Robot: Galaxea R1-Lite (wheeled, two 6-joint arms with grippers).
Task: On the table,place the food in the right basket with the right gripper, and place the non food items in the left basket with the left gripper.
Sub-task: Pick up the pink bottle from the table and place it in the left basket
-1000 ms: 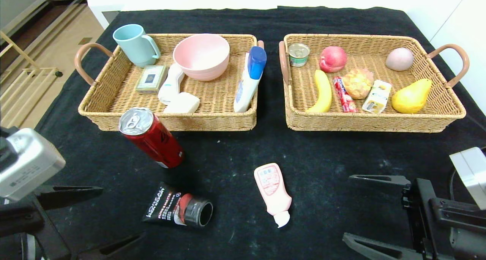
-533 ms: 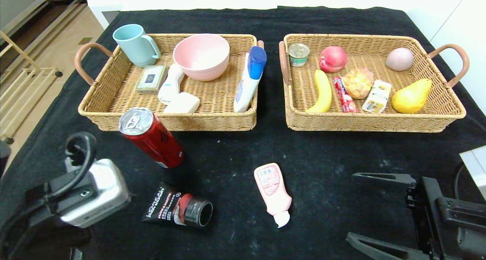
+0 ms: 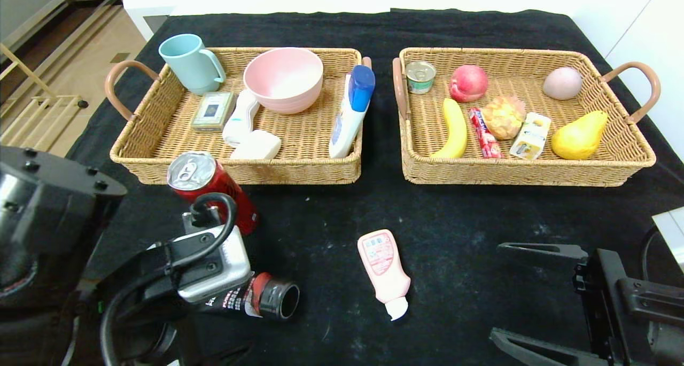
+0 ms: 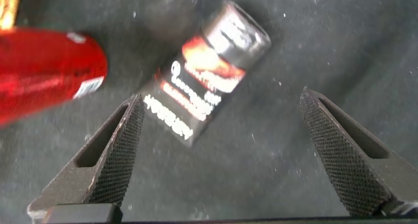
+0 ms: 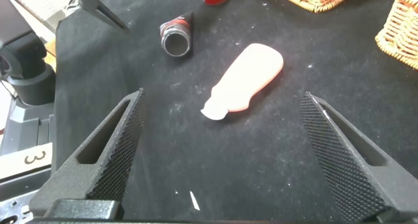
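Can beside tube, upright

Left pincer gapes over the black tube (red can beside).

Looks like an indoor lab or staged test room, not a lived-in kitchen. A large table draped in black cloth flecked with white lint stands against plain white cabinet fronts. Light wood-look flooring beside it, with pale wooden racking and a grey metal shelf frame. Household props sit sorted in two tan wicker baskets.
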